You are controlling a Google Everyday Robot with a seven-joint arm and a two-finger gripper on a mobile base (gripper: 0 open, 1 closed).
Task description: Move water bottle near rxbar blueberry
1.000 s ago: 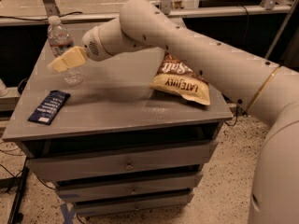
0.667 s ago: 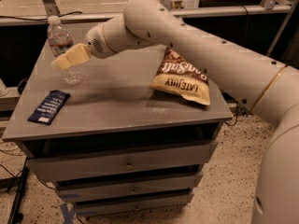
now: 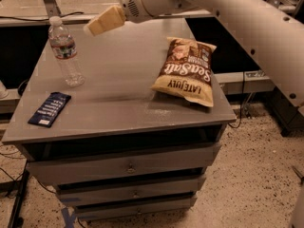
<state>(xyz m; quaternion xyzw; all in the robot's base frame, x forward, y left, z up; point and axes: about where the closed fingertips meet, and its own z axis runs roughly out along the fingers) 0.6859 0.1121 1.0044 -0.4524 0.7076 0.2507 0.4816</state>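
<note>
The water bottle [image 3: 65, 51] stands upright near the far left of the grey cabinet top [image 3: 118, 80], clear with a white cap and a pale label. The rxbar blueberry [image 3: 50, 109] lies flat by the front left edge, dark blue with white lettering, a short way in front of the bottle. My gripper [image 3: 97, 25] hangs in the air above the back of the top, to the right of the bottle's cap and apart from it. It holds nothing.
A large brown and cream chip bag [image 3: 185, 70] lies on the right half of the top. The cabinet has drawers [image 3: 128, 167] below. A dark shelf and cables run behind, speckled floor to the right.
My gripper has lifted up and moved right, away from the water bottle. The bottle stands free. The view is unchanged.
</note>
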